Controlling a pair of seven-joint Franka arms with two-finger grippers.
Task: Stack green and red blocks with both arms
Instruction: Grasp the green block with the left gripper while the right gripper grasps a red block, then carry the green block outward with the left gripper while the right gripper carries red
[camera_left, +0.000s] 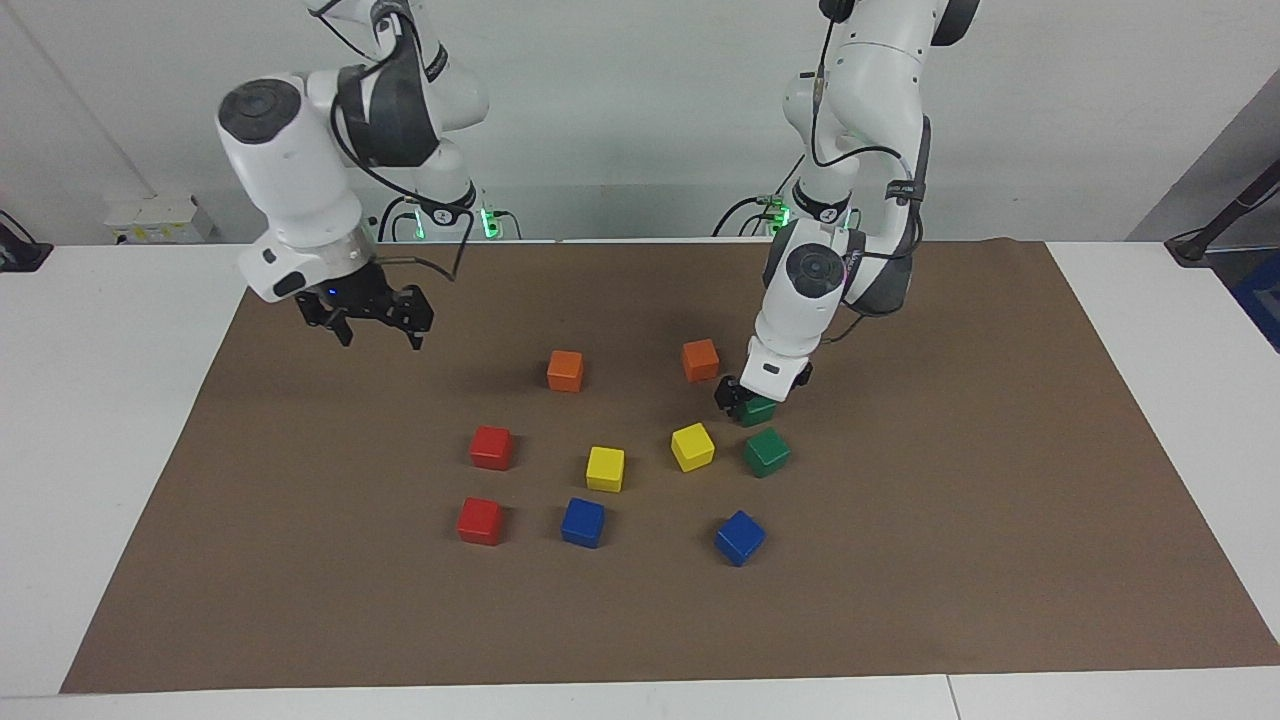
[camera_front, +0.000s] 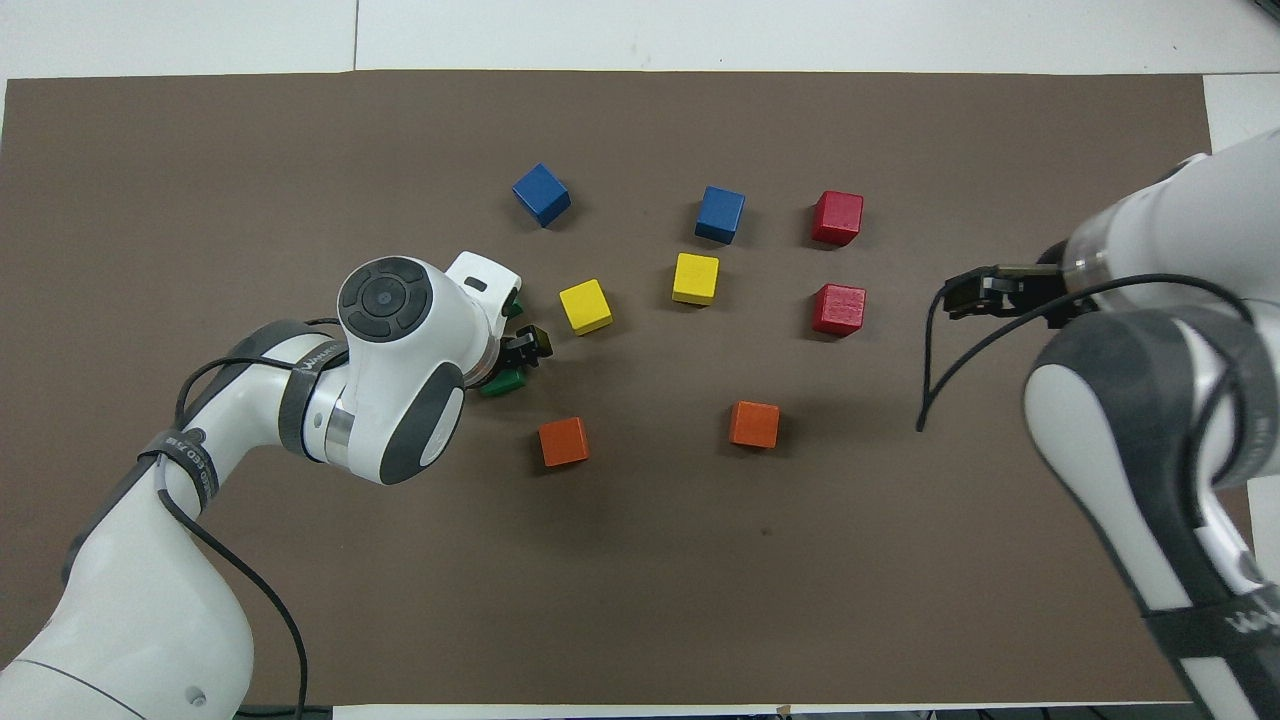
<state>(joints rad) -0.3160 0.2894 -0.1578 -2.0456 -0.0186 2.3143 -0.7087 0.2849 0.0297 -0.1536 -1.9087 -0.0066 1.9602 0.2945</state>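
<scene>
My left gripper (camera_left: 746, 403) is down at the mat, open around a dark green cube (camera_left: 760, 409); the overhead view shows only that cube's edge (camera_front: 503, 381) below the gripper (camera_front: 516, 363). The second green cube (camera_left: 767, 452) lies just farther from the robots, apart from it and mostly hidden under the left wrist in the overhead view. Two red cubes (camera_left: 491, 447) (camera_left: 480, 521) lie toward the right arm's end, also in the overhead view (camera_front: 839, 309) (camera_front: 838, 218). My right gripper (camera_left: 372, 328) (camera_front: 975, 295) is open and empty, raised over bare mat beside the red cubes.
On the brown mat (camera_left: 1000, 560) lie two orange cubes (camera_left: 565, 370) (camera_left: 700, 360) nearest the robots, two yellow cubes (camera_left: 605, 468) (camera_left: 692, 446) in the middle, and two blue cubes (camera_left: 583, 522) (camera_left: 740, 537) farthest out. One orange cube sits close beside the left gripper.
</scene>
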